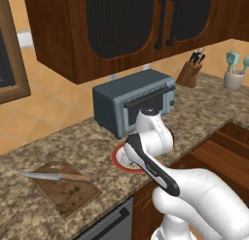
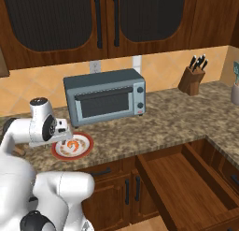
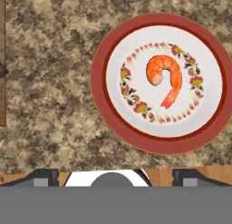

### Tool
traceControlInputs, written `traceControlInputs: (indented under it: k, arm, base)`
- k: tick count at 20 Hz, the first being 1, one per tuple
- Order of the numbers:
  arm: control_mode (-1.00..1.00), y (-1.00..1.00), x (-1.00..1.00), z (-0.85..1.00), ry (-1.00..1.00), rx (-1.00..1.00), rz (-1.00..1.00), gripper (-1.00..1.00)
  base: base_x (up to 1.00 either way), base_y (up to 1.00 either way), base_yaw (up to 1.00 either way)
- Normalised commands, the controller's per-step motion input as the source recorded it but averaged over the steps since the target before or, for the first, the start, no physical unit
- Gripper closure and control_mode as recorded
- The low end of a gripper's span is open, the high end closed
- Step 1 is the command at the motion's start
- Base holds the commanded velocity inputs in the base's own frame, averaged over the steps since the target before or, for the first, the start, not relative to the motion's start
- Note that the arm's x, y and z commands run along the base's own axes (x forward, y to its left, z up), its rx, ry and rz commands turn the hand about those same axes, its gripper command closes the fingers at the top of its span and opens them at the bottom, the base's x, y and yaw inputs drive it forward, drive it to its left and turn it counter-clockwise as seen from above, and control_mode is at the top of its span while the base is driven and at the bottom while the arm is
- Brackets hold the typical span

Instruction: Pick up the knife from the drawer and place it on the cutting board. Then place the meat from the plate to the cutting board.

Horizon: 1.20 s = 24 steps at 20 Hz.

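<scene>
Orange-pink meat (image 3: 164, 78), red-rimmed white plate (image 3: 102, 78)

I note a grey-blue toaster oven (image 2: 105, 98) on the speckled granite counter (image 2: 177, 120), a wooden knife block (image 2: 192, 80) further right, and a utensil crock (image 1: 234, 79) beyond. Dark wall cabinets (image 2: 102, 19) hang above; tan tiles (image 2: 163, 66) behind.

plate (image 2: 83, 150) on counter, meat (image 2: 72, 145) on it | toaster oven (image 2: 105, 97) behind | drawer (image 2: 186, 190) pulled open
</scene>
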Motion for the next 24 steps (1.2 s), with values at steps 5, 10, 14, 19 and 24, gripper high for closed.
traceControlInputs:
  k: [5, 10, 14, 19, 24]
  arm:
    - [-1.00, -0.26, 0.49, -0.09, 0.01, 0.00, -0.20, -1.00]
    - [-1.00, 0.00, 0.58, -0.32, 0.02, 0.00, -0.10, -1.00]
    - [-1.00, 0.00, 0.81, -0.28, 0.03, 0.00, -0.09, -1.00]
    - [-1.00, 0.00, 0.54, -0.02, 0.06, 0.02, -0.06, -1.00]
    - [-1.00, 0.08, 0.00, -0.34, 0.15, 0.02, 0.00, -1.00]
  base:
    - [0.00, 0.00, 0.00]
    - [0.00, 0.00, 0.00]
    - [0.00, 0.00, 0.00]
    - [0.00, 0.00, 0.00]
    - [0.00, 0.00, 0.00]
